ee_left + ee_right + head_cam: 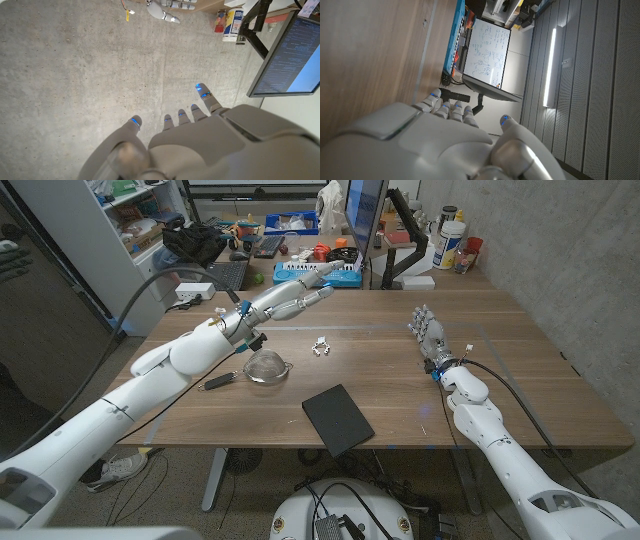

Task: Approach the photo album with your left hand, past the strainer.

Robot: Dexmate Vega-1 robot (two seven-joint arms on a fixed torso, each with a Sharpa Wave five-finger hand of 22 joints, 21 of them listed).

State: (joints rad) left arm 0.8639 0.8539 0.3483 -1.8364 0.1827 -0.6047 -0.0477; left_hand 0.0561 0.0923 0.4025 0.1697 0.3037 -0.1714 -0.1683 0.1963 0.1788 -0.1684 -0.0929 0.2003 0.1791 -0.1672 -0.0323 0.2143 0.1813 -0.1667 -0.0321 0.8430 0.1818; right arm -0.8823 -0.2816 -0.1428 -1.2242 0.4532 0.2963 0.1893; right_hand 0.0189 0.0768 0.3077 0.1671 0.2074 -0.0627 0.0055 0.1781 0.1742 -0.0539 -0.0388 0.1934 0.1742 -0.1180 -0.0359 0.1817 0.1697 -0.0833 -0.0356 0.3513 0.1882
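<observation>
The left hand hangs above the far-left part of the wooden table, its fingers stretched out and slightly apart with nothing in them, pointing toward the far edge and the clutter behind it. The strainer sits on the table nearer the robot than this hand, its handle pointing to the robot's left, and the photo album, a dark flat book, lies closed near the front edge, to the right of the strainer and well apart from the hand. The approach looks barely begun: the hand is on the far side of the strainer from the album. The next move seems to call for drawing the arm back and to the right, passing over or beside the strainer, then lowering toward the album. The right hand hovers above the right side of the table, fingers raised, apart and empty. A small white object lies beyond the strainer.
</observation>
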